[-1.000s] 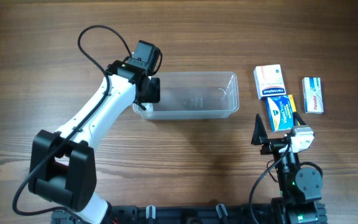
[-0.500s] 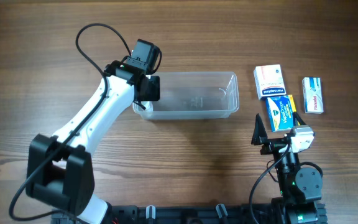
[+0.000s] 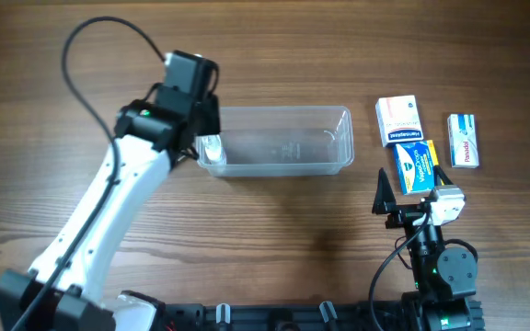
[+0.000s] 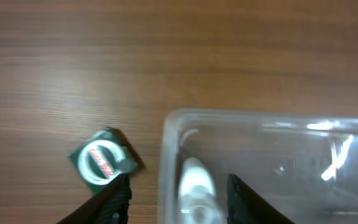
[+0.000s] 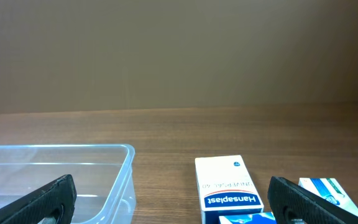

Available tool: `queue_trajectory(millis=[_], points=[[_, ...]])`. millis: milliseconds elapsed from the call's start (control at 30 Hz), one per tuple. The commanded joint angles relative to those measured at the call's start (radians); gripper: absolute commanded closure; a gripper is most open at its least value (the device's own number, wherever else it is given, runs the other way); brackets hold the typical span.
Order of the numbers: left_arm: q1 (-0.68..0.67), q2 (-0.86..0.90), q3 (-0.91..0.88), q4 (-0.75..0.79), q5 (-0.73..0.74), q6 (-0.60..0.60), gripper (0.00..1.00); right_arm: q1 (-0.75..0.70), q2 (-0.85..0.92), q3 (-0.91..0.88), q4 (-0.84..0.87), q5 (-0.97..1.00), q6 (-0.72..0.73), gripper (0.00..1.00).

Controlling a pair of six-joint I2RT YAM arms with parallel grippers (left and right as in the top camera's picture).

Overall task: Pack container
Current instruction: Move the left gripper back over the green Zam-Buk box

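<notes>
Movement on the left side only. Against the overhead views of a moment ago, the left arm now lies swung out toward the table's (image 3: 339,55) left edge, and the left gripper (image 4: 179,182) sits a little further left and back, off the container's (image 3: 288,169) short left end instead of over it. We find the container exactly where it was, long side across the middle of the table, not dragged along.

From the left wrist we note the fingers apart, straddling the tub's left wall, one outside and one over the inside, pinching nothing. A pale oblong smear shows just inside that wall; it is an object, not glare on the plastic. A small green round-marked packet (image 4: 103,163) lies on the wood just beside the tub's left end, outside it.

Right gripper (image 3: 414,200) unmoved, jaws spread wide, parked near the front edge with nothing between them. The three small boxes also hold their places to the right of the tub: red-and-white box (image 3: 397,119), blue box (image 3: 414,165) touching it, white-and-blue box (image 3: 465,140) apart at far right.

Our reading: the left arm looks to be letting go of, or backing off from, the tub's end. Packing is hardly started, since every box we can see is outside. The green packet is the nearest candidate for the left side; the boxes fall to the right.
</notes>
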Motion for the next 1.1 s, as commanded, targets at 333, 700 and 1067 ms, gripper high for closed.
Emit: queue_trajectory(millis=[333, 700, 1067], points=[[0.367, 0.012, 0.019, -0.088, 0.246, 0.058, 0.15, 0.000, -0.004, -0.002, 0.005, -0.015, -0.010, 0.00], [0.381, 0.155, 0.012, -0.137, 0.286, 0.027, 0.00, 0.000, -0.004, -0.002, 0.005, -0.015, -0.010, 0.00], [0.381, 0.191, 0.011, -0.135, 0.292, -0.129, 0.04, 0.000, -0.004, -0.002, 0.005, -0.015, -0.010, 0.00]])
